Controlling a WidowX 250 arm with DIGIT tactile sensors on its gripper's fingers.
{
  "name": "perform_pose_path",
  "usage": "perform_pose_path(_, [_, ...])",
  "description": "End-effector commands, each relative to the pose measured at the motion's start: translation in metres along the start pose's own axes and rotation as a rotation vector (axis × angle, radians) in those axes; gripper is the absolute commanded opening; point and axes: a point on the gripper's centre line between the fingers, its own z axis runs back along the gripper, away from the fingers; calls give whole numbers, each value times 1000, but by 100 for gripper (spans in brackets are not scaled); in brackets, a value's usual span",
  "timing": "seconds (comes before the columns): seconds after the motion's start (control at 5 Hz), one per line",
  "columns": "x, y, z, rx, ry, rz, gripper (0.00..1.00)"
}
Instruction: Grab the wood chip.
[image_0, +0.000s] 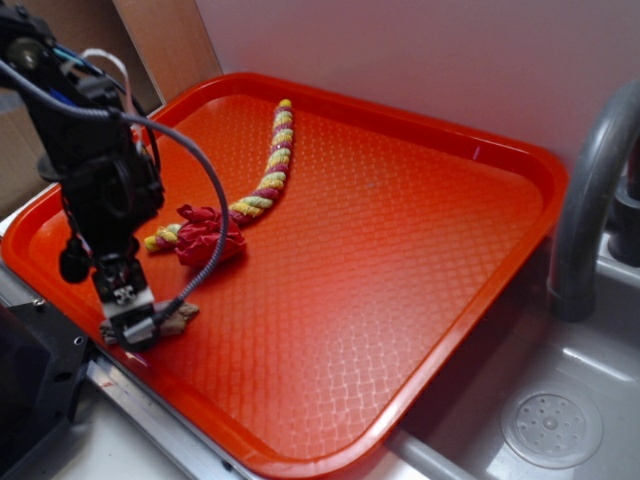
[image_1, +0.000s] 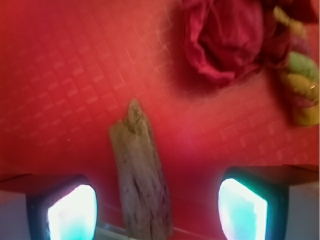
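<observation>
In the exterior view, the gripper (image_0: 140, 325) is seen low at the lower left of the red tray (image_0: 400, 260), with the wood chip (image_0: 178, 318) at its tip. A red cloth wad (image_0: 208, 236) and a twisted rope (image_0: 268, 175) lie above.

In the wrist view, the wood chip (image_1: 140, 180) lies between the wide-spread jaws, untouched by either finger (image_1: 72, 212). The cloth wad (image_1: 225, 37) is seen at upper right.

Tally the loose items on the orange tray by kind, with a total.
Wood chip: 1
Red cloth wad: 1
Braided rope: 1
Total: 3, all on the tray.
</observation>
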Motion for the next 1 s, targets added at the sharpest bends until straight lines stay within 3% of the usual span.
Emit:
perform_pose_path(0.0, [4,7,-14,-4,25,42,100])
perform_pose_path(0.4, [-1,2,-24,21,64,63,100])
perform_pose_path(0.6, [-4,1,-28,33,82,86,0])
perform_pose_path(0.8, [-5,1,-28,34,97,98,0])
